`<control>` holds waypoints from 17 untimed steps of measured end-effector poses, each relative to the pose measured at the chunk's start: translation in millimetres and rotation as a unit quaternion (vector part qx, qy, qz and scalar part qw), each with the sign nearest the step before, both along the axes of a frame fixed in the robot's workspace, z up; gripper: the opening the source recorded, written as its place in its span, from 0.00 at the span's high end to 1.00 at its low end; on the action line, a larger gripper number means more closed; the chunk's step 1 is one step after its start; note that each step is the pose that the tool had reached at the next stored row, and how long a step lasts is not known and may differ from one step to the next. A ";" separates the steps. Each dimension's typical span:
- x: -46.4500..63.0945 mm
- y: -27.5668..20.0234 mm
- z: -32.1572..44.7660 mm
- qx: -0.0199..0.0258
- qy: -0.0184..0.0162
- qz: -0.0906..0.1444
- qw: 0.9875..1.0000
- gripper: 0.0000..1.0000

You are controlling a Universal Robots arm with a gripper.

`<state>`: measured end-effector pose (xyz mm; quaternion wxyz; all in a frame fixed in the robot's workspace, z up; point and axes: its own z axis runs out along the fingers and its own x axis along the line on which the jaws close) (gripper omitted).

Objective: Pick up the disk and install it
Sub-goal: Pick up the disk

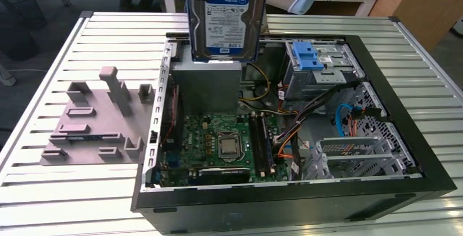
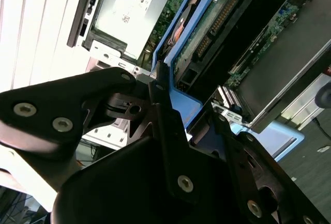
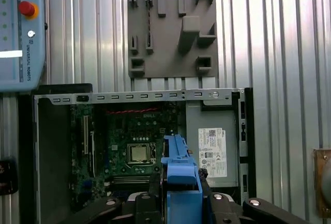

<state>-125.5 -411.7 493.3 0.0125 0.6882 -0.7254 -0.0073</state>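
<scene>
The disk (image 1: 225, 19), a silver drive with a white-and-blue label, hangs upright over the back of the open computer case (image 1: 405, 133), just above the grey power supply box (image 1: 206, 87). In the second wrist view my gripper (image 2: 189, 115) is shut on the disk's blue bracket (image 2: 176, 32), and the drive's green circuit board (image 2: 217, 22) faces the camera. In the first wrist view the blue bracket (image 3: 181, 169) stands between the black fingers (image 3: 154, 182) of my gripper (image 3: 181, 195), above the case's interior.
A silver drive cage with a blue latch (image 1: 315, 62) sits at the case's far corner on the exterior view's right. The motherboard (image 1: 224, 144) lies in the case floor among cables (image 1: 289, 133). A grey fixture plate (image 1: 94, 122) rests on the slatted table (image 1: 43, 192). A pendant (image 3: 20, 32) lies nearby.
</scene>
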 end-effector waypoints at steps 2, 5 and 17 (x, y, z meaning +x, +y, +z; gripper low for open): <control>3.9 -0.8 0.0 0.000 0.000 0.000 1.000 0.63; 7.1 -5.7 -0.5 0.000 0.000 0.000 1.000 0.63; 30.3 -21.5 -2.6 0.000 0.000 0.000 1.000 0.63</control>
